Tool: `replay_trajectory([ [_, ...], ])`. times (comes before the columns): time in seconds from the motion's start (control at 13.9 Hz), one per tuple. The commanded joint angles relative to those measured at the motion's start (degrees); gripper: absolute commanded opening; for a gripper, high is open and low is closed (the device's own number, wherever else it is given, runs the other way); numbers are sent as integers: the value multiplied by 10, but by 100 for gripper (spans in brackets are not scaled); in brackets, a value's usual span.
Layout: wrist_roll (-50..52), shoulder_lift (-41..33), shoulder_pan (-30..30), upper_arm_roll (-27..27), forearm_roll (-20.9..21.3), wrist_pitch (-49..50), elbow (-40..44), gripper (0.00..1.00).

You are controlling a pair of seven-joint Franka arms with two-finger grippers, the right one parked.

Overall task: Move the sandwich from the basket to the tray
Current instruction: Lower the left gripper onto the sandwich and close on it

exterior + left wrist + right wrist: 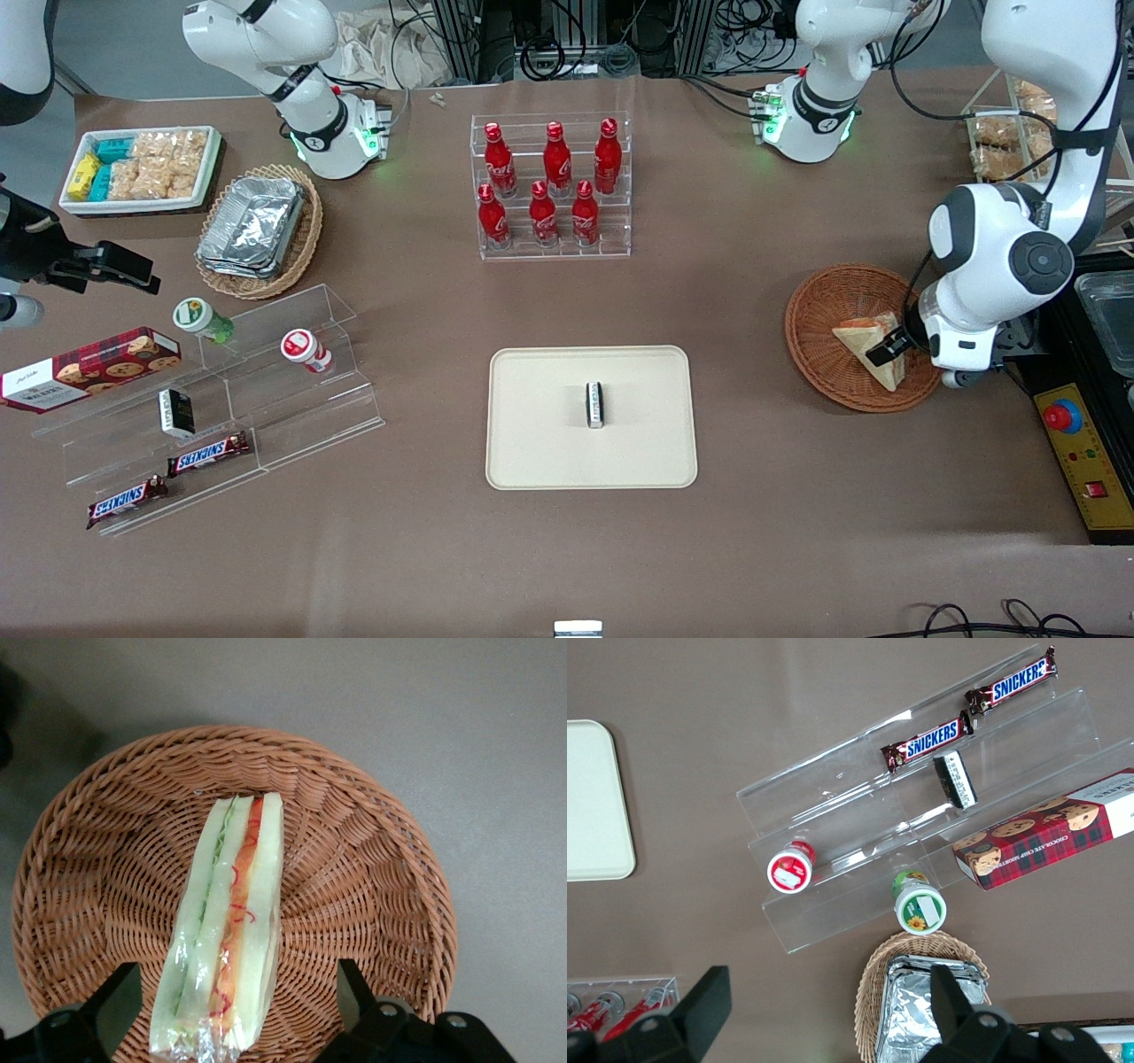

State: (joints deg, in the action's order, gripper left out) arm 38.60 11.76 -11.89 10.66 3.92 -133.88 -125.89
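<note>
The big brown surface [753, 496] holds everything. Near its middle lies the tray [540, 443], flat and cream, with one small dark and white packet [595, 404] lying on it. The tray is well apart from the basket [819, 341], which sits toward the working arm's end of the surface. The basket is round, brown and woven, with low sloping sides.

The sandwich [229, 921] is in the basket. It stands on its edge, so you can see the white bread with the green and red stripes of filling. It is wrapped in clear, shiny film.

The gripper [895, 346] hangs just over the sandwich, above the basket. Its two black fingers [354, 988] are wide apart, one on each side of the sandwich. They do not touch it yet. So the picking up has not been done.

I think the sandwich is light and very soft. The bread would squash if it were squeezed hard, and the filling could push out. The film looks slippery too, so it might slide out of a loose hold. A good place to hold it seems to be across the two flat bread sides, near the middle. A gentle squeeze should be enough. It should be lifted clear of the basket's rim before going over to the tray.
</note>
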Motion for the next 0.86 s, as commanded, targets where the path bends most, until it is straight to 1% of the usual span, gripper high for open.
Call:
replay_trajectory([
  [0.0, 14, 1, -5, 3, 13, -41, -23, 98],
  [0.36, 16, 12, -5, 3, 11, -60, -33, 98],
  [0.5, 16, 19, -8, 3, 11, -82, -43, 96],
  [0.58, 16, 21, -8, 3, 11, -89, -45, 81],
  [0.65, 15, 21, -8, 3, 11, -89, -45, 42],
  [0.72, 10, 21, -7, 3, 12, -89, -45, 16],
  [0.79, 9, 20, -6, 3, 12, -89, -45, 0],
])
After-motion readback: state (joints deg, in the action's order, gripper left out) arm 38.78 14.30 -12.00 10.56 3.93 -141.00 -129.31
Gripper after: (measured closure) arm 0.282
